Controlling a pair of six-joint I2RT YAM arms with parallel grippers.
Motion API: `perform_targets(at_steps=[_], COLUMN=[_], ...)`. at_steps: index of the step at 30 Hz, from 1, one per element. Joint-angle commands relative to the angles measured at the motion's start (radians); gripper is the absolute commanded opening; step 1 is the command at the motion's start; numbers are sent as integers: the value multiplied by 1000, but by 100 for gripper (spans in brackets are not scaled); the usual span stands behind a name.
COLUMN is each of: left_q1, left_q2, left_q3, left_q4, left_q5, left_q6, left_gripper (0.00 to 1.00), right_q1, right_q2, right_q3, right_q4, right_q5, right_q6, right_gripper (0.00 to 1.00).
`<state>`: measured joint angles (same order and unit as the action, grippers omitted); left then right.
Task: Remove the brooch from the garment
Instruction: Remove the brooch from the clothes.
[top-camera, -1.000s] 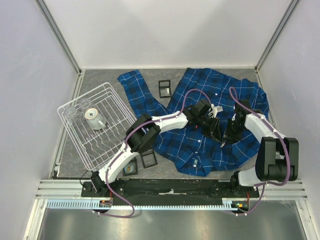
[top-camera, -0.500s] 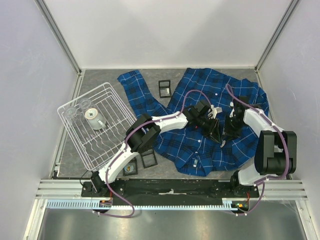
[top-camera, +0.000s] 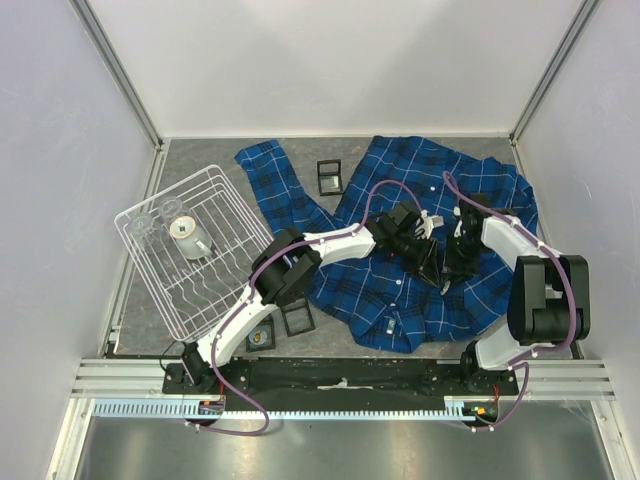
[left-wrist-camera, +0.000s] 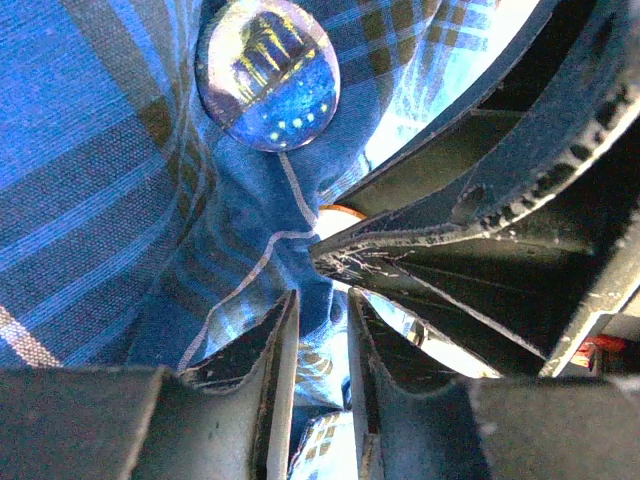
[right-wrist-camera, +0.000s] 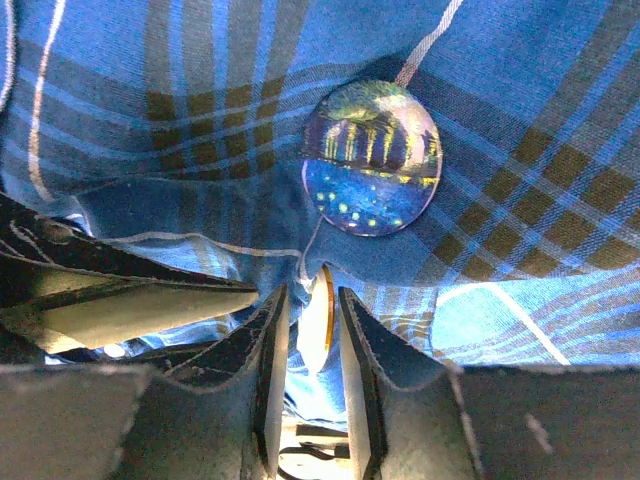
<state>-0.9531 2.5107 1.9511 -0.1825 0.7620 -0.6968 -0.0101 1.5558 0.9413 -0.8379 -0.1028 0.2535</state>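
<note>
The garment (top-camera: 420, 170), a blue plaid shirt, lies spread across the right half of the table. The brooch (right-wrist-camera: 372, 158) is a round glass dome with a night-sky picture, sitting on the fabric; the left wrist view shows the brooch (left-wrist-camera: 268, 72) too. In the top view both grippers hide it. My left gripper (left-wrist-camera: 320, 330) is shut on a raised fold of the garment (left-wrist-camera: 120, 200) just below the brooch. My right gripper (right-wrist-camera: 312, 330) meets it from the opposite side, its jaws narrow around a gold-rimmed back disc (right-wrist-camera: 318, 320) under the cloth. Both the left gripper (top-camera: 430, 262) and the right gripper (top-camera: 447, 272) touch mid-shirt.
A white wire rack (top-camera: 160, 290) holding a cup (top-camera: 187, 235) stands on the left. Small black square frames lie behind the shirt (top-camera: 329, 177) and near the front edge (top-camera: 297, 318). The walls close in on both sides.
The right arm's forearm and elbow have swung left and away, towards the shirt's collar, while its gripper stayed at the same spot. The left arm has hardly moved.
</note>
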Motion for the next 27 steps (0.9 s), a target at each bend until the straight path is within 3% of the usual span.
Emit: perform_targets(at_steps=[1,18,27], left_q1=[5,11,14], left_q2=[-65,-76,-81], left_q3=[-9,-23,-32], left_q4=[9,15,17], left_q5=[13,16,17], left_q6=[43,49,51], left_gripper=[33,34,34], right_q1=[4,4,4], right_q2=[13,27,29], right_q3=[28,17,10], right_q4=[-18,-13,-15], right_q5=[38,32,18], right_q6=[-5,1,3], right_gripper=[34,33,24])
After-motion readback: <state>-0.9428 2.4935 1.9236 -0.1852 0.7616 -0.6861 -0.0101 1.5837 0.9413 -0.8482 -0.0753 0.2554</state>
